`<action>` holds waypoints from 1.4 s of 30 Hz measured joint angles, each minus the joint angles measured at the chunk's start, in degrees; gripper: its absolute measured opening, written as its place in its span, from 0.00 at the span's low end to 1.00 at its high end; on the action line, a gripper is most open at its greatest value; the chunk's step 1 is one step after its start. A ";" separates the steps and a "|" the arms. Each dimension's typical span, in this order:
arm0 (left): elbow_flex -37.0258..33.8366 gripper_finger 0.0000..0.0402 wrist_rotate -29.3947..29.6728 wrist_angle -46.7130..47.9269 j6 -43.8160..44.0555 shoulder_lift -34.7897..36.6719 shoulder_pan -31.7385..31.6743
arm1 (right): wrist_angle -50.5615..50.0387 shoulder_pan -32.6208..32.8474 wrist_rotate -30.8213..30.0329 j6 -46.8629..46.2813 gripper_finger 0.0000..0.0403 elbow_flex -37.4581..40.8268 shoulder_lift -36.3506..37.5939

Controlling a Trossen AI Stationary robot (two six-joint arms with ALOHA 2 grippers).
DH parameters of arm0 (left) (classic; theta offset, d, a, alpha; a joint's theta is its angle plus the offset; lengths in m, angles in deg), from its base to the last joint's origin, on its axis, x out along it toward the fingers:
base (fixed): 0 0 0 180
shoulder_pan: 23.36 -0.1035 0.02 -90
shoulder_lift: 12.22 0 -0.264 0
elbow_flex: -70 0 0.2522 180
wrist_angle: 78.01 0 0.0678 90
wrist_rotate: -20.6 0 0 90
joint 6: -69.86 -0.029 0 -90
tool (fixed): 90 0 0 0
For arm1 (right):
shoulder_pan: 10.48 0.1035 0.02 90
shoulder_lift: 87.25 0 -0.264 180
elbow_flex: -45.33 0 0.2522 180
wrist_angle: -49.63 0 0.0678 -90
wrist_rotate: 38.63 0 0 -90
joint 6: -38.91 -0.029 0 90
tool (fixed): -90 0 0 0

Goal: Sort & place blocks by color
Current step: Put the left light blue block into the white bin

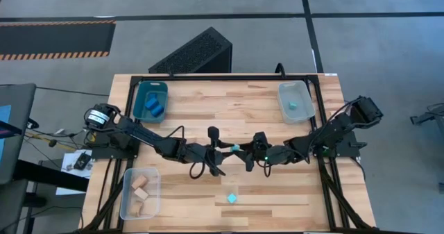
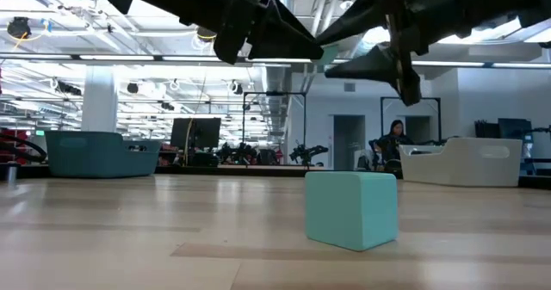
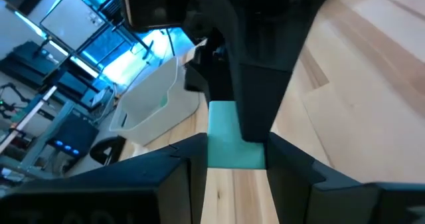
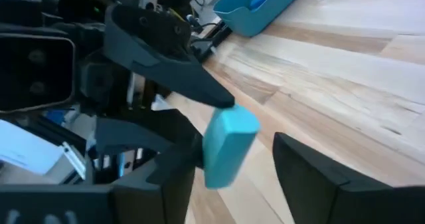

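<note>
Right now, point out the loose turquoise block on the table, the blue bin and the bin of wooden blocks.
turquoise block (image 1: 232,198), high view, its top face.
blue bin (image 1: 141,88), high view, its left rim.
bin of wooden blocks (image 1: 155,192), high view, its right rim.

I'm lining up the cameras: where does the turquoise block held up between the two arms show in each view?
High: held turquoise block at table centre, between left gripper and right gripper.
Low: top centre, only a sliver among dark fingers.
Left wrist: centre, between that arm's fingers.
Right wrist: centre.
Shared landmark: teal bin; absent from left wrist.
</note>
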 joint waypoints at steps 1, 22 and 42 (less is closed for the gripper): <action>-0.01 0.26 -0.23 -0.06 -0.25 0.00 0.00 | 0.15 -0.02 0.20 0.02 0.53 0.00 0.03; -0.01 0.42 -6.04 11.03 12.27 -0.33 -0.45 | -42.82 -11.30 -6.32 -1.72 0.17 -0.02 16.33; -7.44 0.46 -28.31 -1.68 16.73 -0.37 1.32 | -72.34 -56.05 8.25 6.66 0.17 0.03 14.53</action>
